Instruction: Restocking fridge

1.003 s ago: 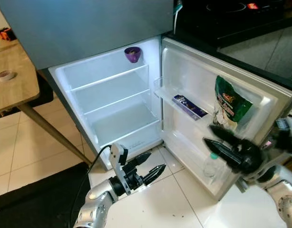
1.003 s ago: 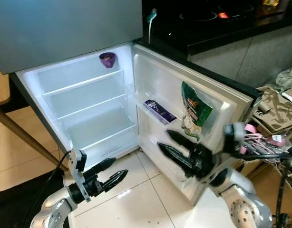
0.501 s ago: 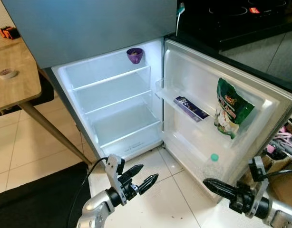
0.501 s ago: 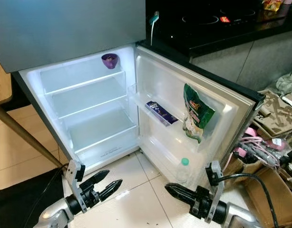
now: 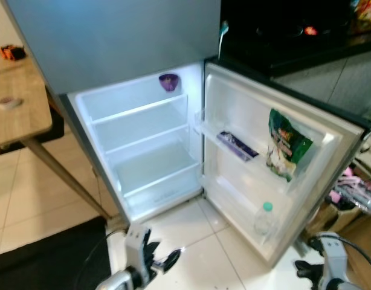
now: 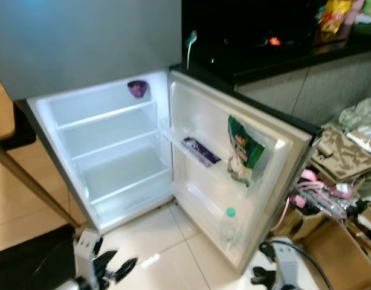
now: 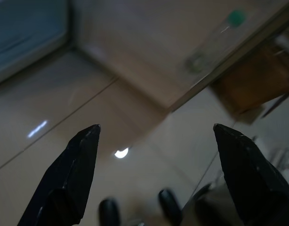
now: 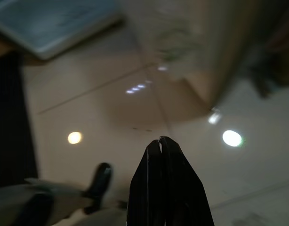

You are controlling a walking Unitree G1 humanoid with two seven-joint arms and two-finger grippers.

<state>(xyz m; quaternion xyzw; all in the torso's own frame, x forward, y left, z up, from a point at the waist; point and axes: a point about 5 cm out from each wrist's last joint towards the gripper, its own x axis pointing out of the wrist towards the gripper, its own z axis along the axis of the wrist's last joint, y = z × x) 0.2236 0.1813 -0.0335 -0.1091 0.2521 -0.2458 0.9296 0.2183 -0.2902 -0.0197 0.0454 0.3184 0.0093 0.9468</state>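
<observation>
The fridge (image 5: 143, 151) is standing open with its door (image 5: 330, 157) swung wide to the robot's right, and the robot is looking down on it from the tiled floor (image 5: 191, 260). Inside, the shelves are holding little beyond a purple bowl (image 5: 168, 81) at the top. The door racks are carrying a dark chocolate bar (image 5: 237, 145), a green snack bag (image 5: 286, 145) and, in the bottom rack, a clear bottle with a green cap (image 5: 264, 219).

Both arms are hanging low and carrying nothing. The left gripper (image 7: 156, 136) is spread wide over the floor; the right gripper (image 8: 160, 141) is pressed together, pinching nothing.

The risks, as I judge them, are lying mostly around the door. Its free edge is sitting near the right arm and just beside cardboard boxes and pink cables (image 6: 318, 196), so a careless turn could be knocking the door, rattling the bottle out of its rack, or snagging the cables. The snack bag is leaning loosely and could be slipping off. The views are blurred, so reaching now would be inviting a misjudged grasp.
</observation>
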